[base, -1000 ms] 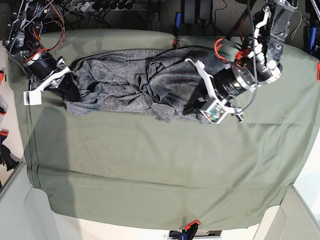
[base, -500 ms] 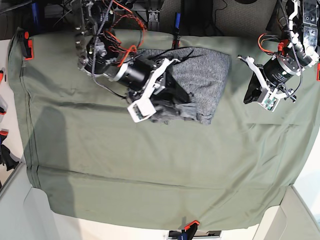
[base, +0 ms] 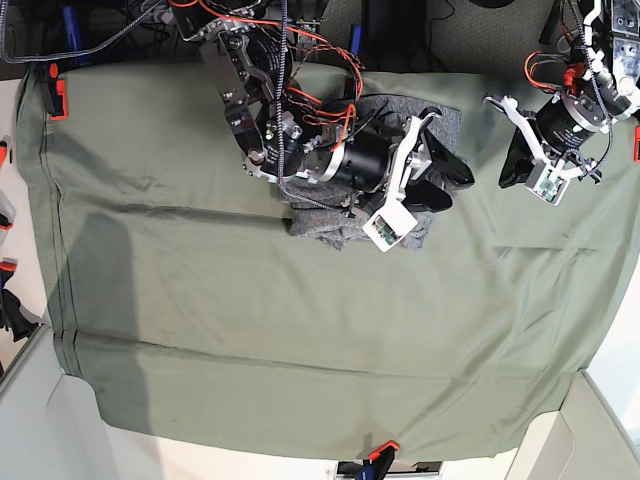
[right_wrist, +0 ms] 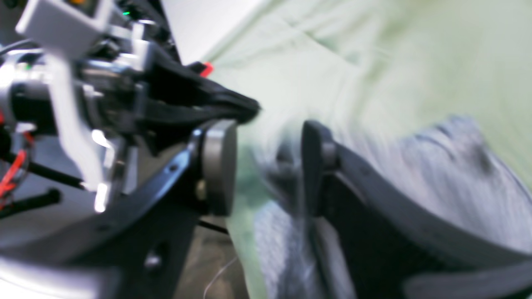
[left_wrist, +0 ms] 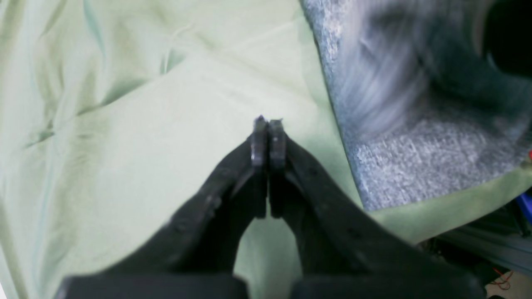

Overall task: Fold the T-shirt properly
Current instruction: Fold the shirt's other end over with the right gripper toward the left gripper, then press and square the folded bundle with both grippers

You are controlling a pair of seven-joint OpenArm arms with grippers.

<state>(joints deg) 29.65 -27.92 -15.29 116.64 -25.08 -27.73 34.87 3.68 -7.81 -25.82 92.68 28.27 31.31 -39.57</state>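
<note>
Base view, from left to right: the right gripper hangs high over the T-shirt, which sits as a bunched grey heap at the far middle of the olive table cloth, mostly hidden under that arm. Half a second ago this gripper was at the shirt's left part; it has since swung across to the right edge, and the heap looks narrower than it did then. Further right, well apart from the shirt, the left gripper hangs above bare cloth near the far right corner, no longer over the shirt's right part as it was before.

Right wrist view: the right gripper has its jaws spread apart, with grey knit beneath and behind them; the blur makes it hard to say whether either pad touches the fabric, though nothing appears pinched between them.

Left wrist view: the left gripper has its fingertips pressed together with nothing between them, over the green cloth. The shirt's edge lies just beside it to the right.
</note>
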